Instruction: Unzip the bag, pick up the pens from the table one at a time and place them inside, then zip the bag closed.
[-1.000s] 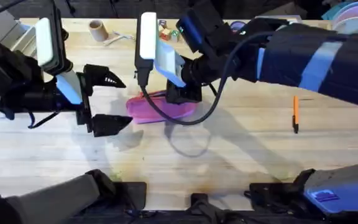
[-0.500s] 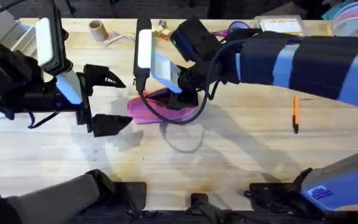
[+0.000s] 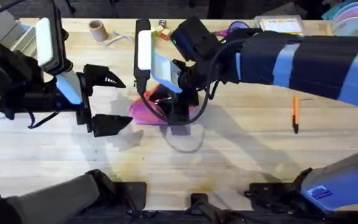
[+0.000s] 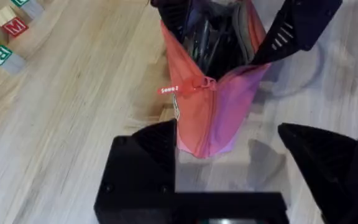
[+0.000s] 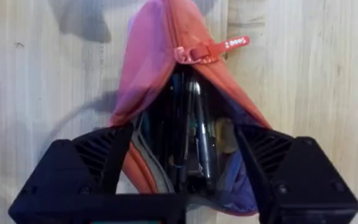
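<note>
The pink bag (image 3: 143,111) lies left of the table's (image 3: 241,155) middle. Its zipper is drawn back to one end, where the pull (image 5: 191,53) carries a red tag, and dark pens (image 5: 201,134) show inside the open mouth. My right gripper (image 3: 178,109) hangs open right over that mouth, one finger on each side of the bag (image 5: 145,68). My left gripper (image 3: 109,101) stands open just left of the bag's closed end (image 4: 229,106), not touching it. An orange pen (image 3: 295,113) lies alone far to the right.
Along the back edge are a tape roll (image 3: 96,29), letter blocks (image 4: 5,37), purple scissors (image 3: 238,27), a clear box (image 3: 281,25) and stacked plates (image 3: 353,15). Bare wood lies in front of the bag and around the orange pen.
My right gripper has come down over the bag's open mouth. The left arm and the orange pen have stayed put.
</note>
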Controlling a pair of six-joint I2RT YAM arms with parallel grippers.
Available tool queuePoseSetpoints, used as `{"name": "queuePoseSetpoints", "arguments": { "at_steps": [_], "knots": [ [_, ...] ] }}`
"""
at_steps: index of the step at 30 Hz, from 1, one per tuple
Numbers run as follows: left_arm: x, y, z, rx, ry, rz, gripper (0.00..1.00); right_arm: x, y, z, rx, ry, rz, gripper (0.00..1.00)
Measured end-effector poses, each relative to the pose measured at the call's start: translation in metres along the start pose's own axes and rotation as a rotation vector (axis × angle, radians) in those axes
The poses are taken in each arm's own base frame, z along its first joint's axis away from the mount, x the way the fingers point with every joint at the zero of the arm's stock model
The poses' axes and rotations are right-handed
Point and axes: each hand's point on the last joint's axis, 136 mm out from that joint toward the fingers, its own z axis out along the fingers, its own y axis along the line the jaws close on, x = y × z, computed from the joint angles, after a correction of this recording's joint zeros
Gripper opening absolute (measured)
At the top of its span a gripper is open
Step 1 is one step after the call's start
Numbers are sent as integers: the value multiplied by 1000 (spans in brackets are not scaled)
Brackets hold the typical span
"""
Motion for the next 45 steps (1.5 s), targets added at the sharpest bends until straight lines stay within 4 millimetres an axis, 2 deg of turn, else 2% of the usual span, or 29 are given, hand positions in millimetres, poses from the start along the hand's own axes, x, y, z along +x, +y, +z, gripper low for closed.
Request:
{"name": "queuePoseSetpoints", "arguments": {
  "at_steps": [17,21,29,34,37,40,45],
  "knots": [
    [0,1,0,-2,1,3,993,-1,-1,-1,4,1,0,998],
    [0,1,0,-2,1,3,993,-6,-2,-11,21,-16,17,998],
    [0,1,0,-2,1,3,993,-34,-9,-62,114,-122,85,998],
    [0,1,0,-2,1,3,993,-36,-22,-96,175,-183,225,998],
    [0,1,0,-2,1,3,993,-26,-34,-119,215,-211,374,998],
    [0,1,0,-2,1,3,993,-6,-44,-142,251,-218,532,998],
    [0,1,0,-2,1,3,993,28,-45,-175,289,-198,721,998]
  ]
}}
